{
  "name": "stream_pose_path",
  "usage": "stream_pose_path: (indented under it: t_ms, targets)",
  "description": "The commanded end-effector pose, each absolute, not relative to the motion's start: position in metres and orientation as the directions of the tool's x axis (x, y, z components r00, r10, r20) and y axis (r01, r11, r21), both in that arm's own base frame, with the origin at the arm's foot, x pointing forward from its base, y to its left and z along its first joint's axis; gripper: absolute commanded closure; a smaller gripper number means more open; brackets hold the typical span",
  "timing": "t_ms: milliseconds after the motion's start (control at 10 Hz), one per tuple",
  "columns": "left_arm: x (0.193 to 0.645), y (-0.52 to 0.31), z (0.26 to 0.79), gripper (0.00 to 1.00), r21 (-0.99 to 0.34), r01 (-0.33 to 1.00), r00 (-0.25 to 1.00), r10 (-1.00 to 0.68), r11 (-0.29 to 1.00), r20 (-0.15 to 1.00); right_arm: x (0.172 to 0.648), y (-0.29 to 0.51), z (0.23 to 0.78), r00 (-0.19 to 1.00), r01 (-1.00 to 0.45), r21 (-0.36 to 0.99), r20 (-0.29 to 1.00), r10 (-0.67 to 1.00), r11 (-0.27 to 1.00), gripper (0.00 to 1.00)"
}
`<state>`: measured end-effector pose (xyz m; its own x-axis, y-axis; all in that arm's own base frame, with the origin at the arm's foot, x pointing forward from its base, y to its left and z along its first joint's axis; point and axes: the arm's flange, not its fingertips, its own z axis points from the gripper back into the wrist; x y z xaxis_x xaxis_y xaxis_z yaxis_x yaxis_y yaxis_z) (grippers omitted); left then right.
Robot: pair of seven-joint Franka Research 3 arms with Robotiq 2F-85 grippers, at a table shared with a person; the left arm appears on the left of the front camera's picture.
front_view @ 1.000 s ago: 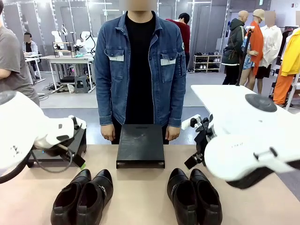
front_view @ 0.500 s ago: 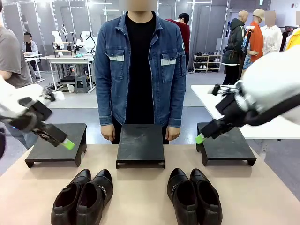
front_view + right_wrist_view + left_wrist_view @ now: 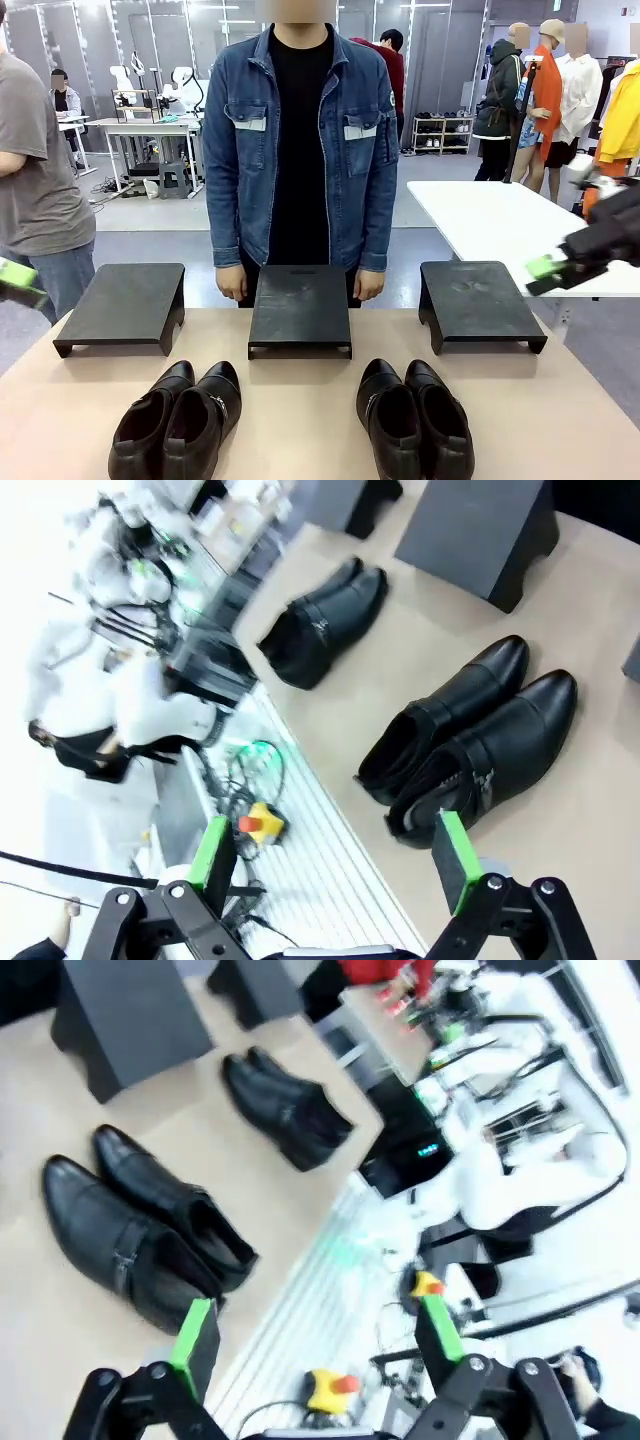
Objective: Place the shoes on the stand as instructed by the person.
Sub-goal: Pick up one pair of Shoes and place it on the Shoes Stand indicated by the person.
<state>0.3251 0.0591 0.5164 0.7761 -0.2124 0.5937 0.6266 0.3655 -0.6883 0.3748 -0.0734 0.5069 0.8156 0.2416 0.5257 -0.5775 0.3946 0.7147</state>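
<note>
I am hovering both arms out at the sides, left tool [image 3: 315, 1325] and right tool [image 3: 332, 850] both gaping empty. Both pairs of shoes [image 3: 180, 420] are sitting on the tabletop [image 3: 300, 420] near me, none on the three stands [image 3: 300, 305]. Next I am needing a cue from the person [image 3: 300, 150], whose hands [image 3: 230, 285] are hiding partly behind the middle stand.

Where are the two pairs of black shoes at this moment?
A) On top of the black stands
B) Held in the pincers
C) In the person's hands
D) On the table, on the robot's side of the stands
D: the left pair and the right pair both rest on the table, nearer the camera than the middle stand.
</note>
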Motion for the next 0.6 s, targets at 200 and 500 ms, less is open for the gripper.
stream_pose_path:
  t_ms: [200, 500]
  targets:
    - [0.276, 0.159, 0.488, 0.00, -0.802, 0.472, 0.857, 0.024, 0.366, 0.515, 0.337, -0.168, 0.477, 0.825, -0.531, 0.773, 0.565, 0.004, 0.348, 0.00]
    - [0.240, 0.208, 0.470, 0.00, -0.823, 0.394, 0.863, 0.142, 0.410, 0.484, 0.308, -0.198, 0.459, 0.823, -0.504, 0.792, 0.561, -0.085, 0.345, 0.00]
